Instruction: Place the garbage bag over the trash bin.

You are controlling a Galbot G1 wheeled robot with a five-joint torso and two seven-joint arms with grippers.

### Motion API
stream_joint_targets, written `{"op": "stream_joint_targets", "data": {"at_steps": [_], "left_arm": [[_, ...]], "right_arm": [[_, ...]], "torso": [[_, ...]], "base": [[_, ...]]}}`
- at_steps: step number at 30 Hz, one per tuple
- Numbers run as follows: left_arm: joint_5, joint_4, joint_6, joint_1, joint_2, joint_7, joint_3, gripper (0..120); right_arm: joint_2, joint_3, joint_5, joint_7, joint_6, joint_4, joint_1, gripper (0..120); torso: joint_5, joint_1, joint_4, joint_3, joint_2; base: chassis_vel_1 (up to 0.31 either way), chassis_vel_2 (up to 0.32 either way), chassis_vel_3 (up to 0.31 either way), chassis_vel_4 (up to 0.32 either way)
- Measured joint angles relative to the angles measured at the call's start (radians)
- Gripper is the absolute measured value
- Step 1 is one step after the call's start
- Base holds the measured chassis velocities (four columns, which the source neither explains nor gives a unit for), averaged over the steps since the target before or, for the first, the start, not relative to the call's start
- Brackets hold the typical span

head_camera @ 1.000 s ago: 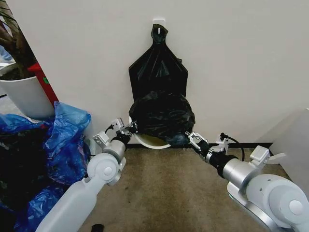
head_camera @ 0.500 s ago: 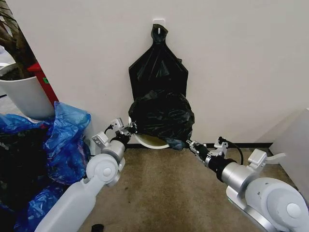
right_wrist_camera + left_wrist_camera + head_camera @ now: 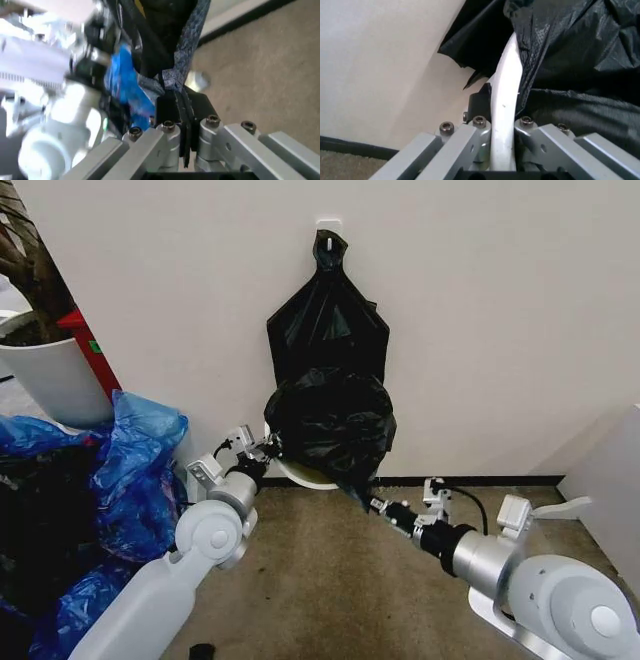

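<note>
while the garbage bag [image 3: 330,420] hides most of the trash bin [image 3: 300,472], left tool [image 3: 268,448] clamps its rim, right tool [image 3: 372,502] pinches bag.

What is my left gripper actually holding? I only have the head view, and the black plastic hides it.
Observer: The left gripper is clamped on the trash bin itself; its white rim runs between the jaws.
Operator: Is the bag over the rim there?
Observer: The garbage bag lies against one side; the rim's edge shows bare white.
Operator: And the right one?
Observer: The right gripper is shut on a thin fold of the bag, above the carpet.
</note>
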Motion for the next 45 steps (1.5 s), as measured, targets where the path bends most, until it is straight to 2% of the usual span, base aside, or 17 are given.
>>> {"op": "stream_joint_targets", "data": {"at_steps": [4, 6, 8, 10, 18, 19, 22, 26, 34, 45], "left_arm": [[0.0, -0.002, 0.002, -0.003, -0.004, -0.005, 0.002, 1], [-0.004, -0.015, 0.007, -0.004, -0.003, -0.016, 0.004, 1], [-0.006, -0.018, 0.008, -0.004, -0.002, -0.018, 0.004, 1], [-0.009, -0.036, 0.02, 0.003, 0.014, -0.029, 0.004, 1], [-0.02, -0.074, 0.047, 0.03, 0.04, -0.06, 0.004, 1], [-0.047, -0.098, 0.067, 0.04, 0.046, -0.092, 0.003, 1], [-0.085, -0.134, 0.087, 0.044, 0.052, -0.143, 0.001, 1], [-0.11, -0.158, 0.103, 0.045, 0.06, -0.176, -0.004, 1], [-0.209, -0.239, 0.136, 0.075, 0.081, -0.281, -0.029, 1], [-0.274, -0.29, 0.153, 0.101, 0.084, -0.344, -0.035, 1]], "right_arm": [[-0.015, -0.072, -0.02, 0.0, -0.027, 0.0, 0.013, 0], [-0.018, -0.15, -0.107, -0.011, -0.037, 0.0, 0.026, 0], [-0.016, -0.167, -0.134, -0.012, -0.036, 0.0, 0.028, 0], [-0.005, -0.205, -0.229, -0.019, -0.025, 0.0, 0.03, 0], [0.01, -0.237, -0.347, -0.035, -0.013, -0.013, 0.021, 0], [0.014, -0.256, -0.424, -0.06, -0.006, -0.043, 0.016, 0], [0.015, -0.279, -0.523, -0.094, 0.001, -0.071, 0.008, 0], [0.016, -0.294, -0.577, -0.103, 0.005, -0.089, 0.006, 0], [0.024, -0.326, -0.783, -0.134, 0.018, -0.171, -0.004, 0], [0.035, -0.321, -0.878, -0.131, 0.033, -0.238, -0.018, 0]], "torso": [[0.0001, 0.0, 0.0001, 0.0, 0.0], [0.0001, 0.0, 0.0001, 0.0, 0.0], [0.0001, 0.0, 0.0001, 0.0, 0.0], [0.0002, 0.0, 0.0, 0.0, 0.0], [0.0, 0.0, 0.0, 0.0, 0.0], [0.0, 0.0, 0.0001, 0.0, 0.0], [0.0001, 0.0, 0.0, 0.0, 0.0], [0.0001, 0.0, 0.0, 0.0, 0.0], [0.0001, 0.0, 0.0001, 0.0, 0.0], [0.0001, 0.0, 0.0, 0.0, 0.0]], "base": [[0.0, 0.0, 0.0, 0.0], [0.0, 0.0, 0.0, 0.0], [0.0, 0.0, 0.0, 0.0], [0.0, 0.0, 0.0, 0.0], [0.0, 0.0, 0.0, 0.0], [0.0, 0.0, 0.0, 0.0], [0.0, 0.0, 0.0, 0.0], [0.0, 0.0, 0.0, 0.0], [0.0, 0.0, 0.0, 0.0], [0.0, 0.0, 0.0, 0.0]]}}
